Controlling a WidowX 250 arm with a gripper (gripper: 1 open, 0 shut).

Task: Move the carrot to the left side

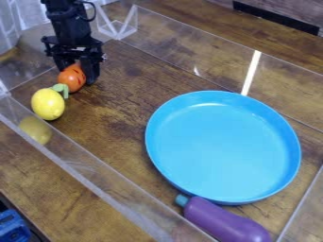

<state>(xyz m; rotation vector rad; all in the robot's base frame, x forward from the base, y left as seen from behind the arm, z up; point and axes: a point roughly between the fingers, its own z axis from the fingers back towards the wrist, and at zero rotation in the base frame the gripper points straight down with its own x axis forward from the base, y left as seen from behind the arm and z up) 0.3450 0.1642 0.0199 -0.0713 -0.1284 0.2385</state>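
The small orange carrot point(74, 78) lies on the wooden table at the far left, its green top point(62, 90) pointing toward the lemon. My black gripper point(74, 74) points straight down over the carrot, with one finger on each side of its orange body. The fingers stand close to the carrot, but I cannot tell whether they press on it. The carrot's right side is hidden behind the gripper.
A yellow lemon point(48, 104) sits just in front of and to the left of the carrot, beside a clear plastic wall point(76, 156). A large blue plate point(224, 146) fills the right middle. A purple eggplant point(228, 223) lies at the front right.
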